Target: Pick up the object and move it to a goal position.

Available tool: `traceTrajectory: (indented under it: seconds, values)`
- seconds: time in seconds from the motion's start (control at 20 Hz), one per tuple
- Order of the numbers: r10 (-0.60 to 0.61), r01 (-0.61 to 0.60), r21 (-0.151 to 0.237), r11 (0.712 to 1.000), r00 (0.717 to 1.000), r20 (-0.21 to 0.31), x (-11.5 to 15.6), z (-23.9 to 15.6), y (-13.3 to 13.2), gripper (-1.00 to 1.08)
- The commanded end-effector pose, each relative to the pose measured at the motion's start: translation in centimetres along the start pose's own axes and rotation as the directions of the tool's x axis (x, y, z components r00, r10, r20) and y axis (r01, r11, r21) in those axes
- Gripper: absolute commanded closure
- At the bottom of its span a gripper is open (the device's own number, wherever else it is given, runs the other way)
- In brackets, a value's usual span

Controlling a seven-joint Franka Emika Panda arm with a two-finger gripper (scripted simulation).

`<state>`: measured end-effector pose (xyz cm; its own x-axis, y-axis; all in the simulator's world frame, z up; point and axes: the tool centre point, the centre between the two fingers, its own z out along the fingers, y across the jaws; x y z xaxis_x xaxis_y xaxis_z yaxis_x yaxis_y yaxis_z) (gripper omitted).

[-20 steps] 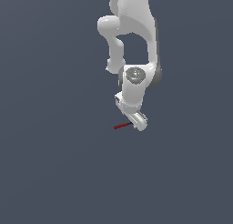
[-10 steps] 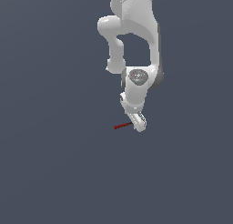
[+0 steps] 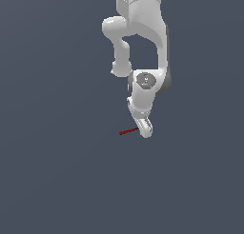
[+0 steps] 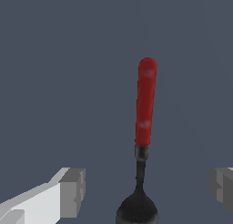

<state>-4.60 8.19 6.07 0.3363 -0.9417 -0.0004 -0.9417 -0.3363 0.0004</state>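
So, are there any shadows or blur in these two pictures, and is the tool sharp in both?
Exterior view: flat, even light, no cast shadow under the arm; the tool is tiny, only a red streak beside the claw. Wrist view: the tool is large but soft-edged, its black head cut by the frame; the claw's fingers look blocky, wide apart.

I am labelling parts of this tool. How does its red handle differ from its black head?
The red handle is long, straight and slim; the black head is short, rounded and wider. The handle lies beyond the open jaws; the head sits between the two fingers. Both join the same dark shaft.
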Motion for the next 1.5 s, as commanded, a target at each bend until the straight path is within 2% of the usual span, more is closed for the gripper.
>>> traceTrajectory:
  seconds: [0.0, 0.85, 0.9, 1.45]
  values:
    - [0.0, 0.0, 0.0, 1.0, 1.0, 0.0, 0.0, 0.0, 0.0, -0.92]
    - [0.005, -0.005, 0.0, 1.0, 1.0, 0.0, 0.0, 5.0, 0.0, -0.92]
    - [0.005, -0.005, 0.0, 1.0, 1.0, 0.0, 0.0, 5.0, 0.0, 1.08]
    - [0.007, -0.007, 0.0, 1.0, 1.0, 0.0, 0.1, 5.0, 0.1, 1.08]
